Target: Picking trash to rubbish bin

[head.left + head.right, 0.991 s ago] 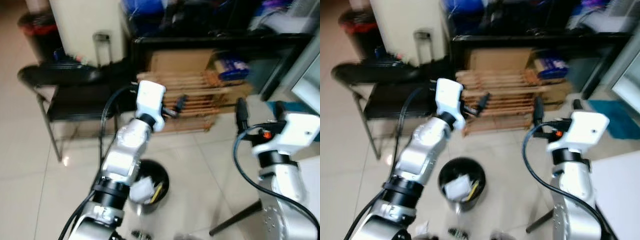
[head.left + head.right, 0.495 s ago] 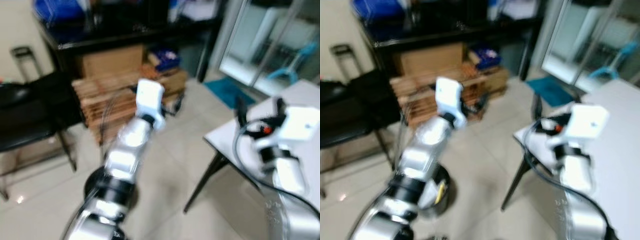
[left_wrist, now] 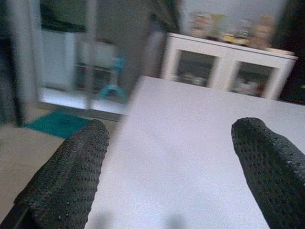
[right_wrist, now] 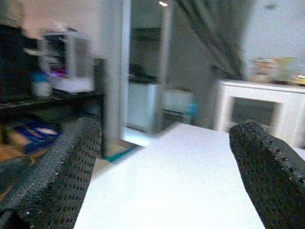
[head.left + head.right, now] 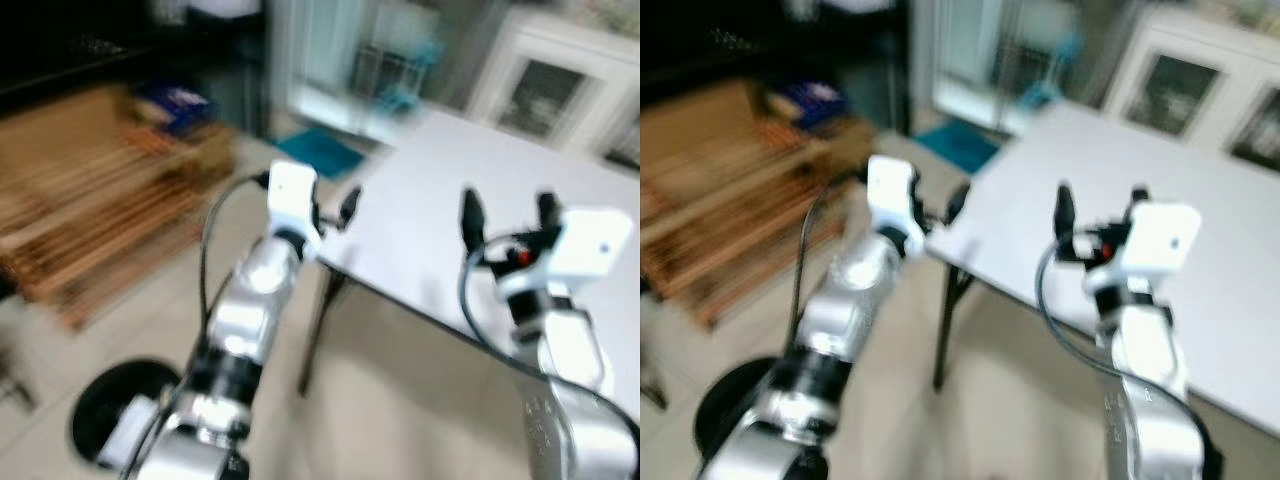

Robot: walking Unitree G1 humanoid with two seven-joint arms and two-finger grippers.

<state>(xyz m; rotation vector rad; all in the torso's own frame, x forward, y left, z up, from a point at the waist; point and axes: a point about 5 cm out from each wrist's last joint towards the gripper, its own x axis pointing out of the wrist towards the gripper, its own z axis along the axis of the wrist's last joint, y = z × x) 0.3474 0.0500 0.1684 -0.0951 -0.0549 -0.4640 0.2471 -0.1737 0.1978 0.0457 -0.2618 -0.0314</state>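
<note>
At 7 o'clock on the tiled floor sits the black rubbish bin [image 5: 115,425] with pale trash [image 5: 128,443] inside, beside the left arm. Ahead, the left gripper [image 3: 167,167] and right gripper [image 4: 164,167] are both raised with fingers spread wide and empty over the white table [image 5: 470,210]. Farther off are wooden slats [image 5: 90,215] at 10 o'clock and a white cabinet [image 5: 560,85] at 1 o'clock.
</note>
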